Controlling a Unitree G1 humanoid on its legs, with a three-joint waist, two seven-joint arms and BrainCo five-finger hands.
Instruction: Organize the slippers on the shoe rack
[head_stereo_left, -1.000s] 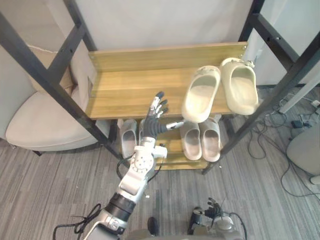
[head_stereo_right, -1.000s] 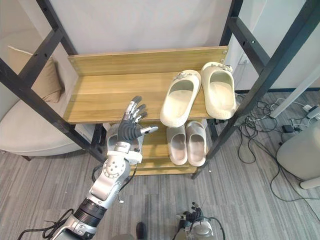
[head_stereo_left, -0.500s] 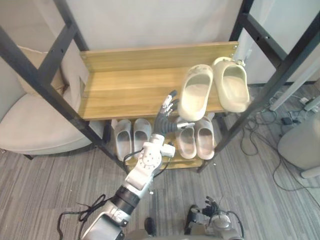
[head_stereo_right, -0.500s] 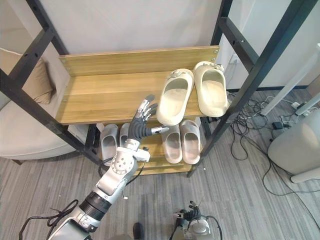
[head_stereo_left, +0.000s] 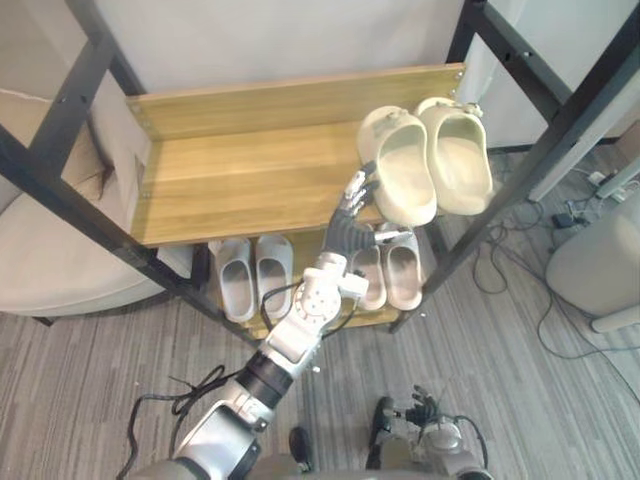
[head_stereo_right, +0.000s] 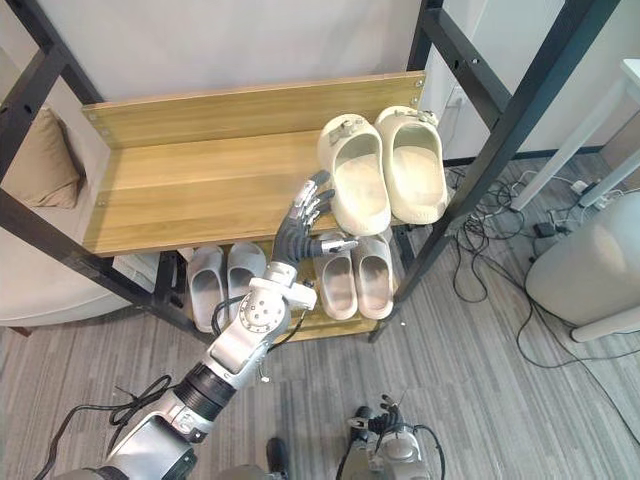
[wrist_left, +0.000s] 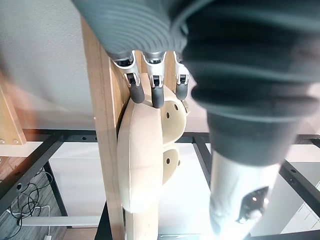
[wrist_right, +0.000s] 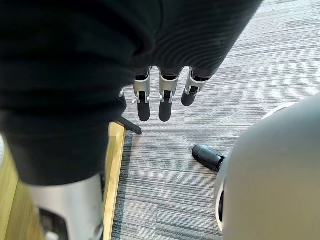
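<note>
Two cream slippers lie side by side on the right end of the rack's wooden top shelf (head_stereo_left: 230, 180): the left slipper (head_stereo_left: 398, 165) and the right slipper (head_stereo_left: 455, 155). My left hand (head_stereo_left: 348, 222) reaches up from below with straight fingers (wrist_left: 152, 92), and their tips rest against the left slipper's (wrist_left: 140, 160) side near the heel. It is open and holds nothing. On the lower shelf stand a grey pair (head_stereo_left: 253, 278) and a beige pair (head_stereo_left: 388, 272). My right hand (wrist_right: 162, 100) hangs low over the carpet, its fingers straight and free of anything.
Black slanted frame bars (head_stereo_left: 60, 200) cross the rack's left and right sides. A beige armchair (head_stereo_left: 40, 270) sits at the left. Cables (head_stereo_left: 520, 250) and a white rounded appliance (head_stereo_left: 600, 270) are on the floor at the right. The top shelf's left half is bare wood.
The camera has shifted. My left hand has moved right to the left cream slipper, whose heel has swung right, so it now lies alongside its mate.
</note>
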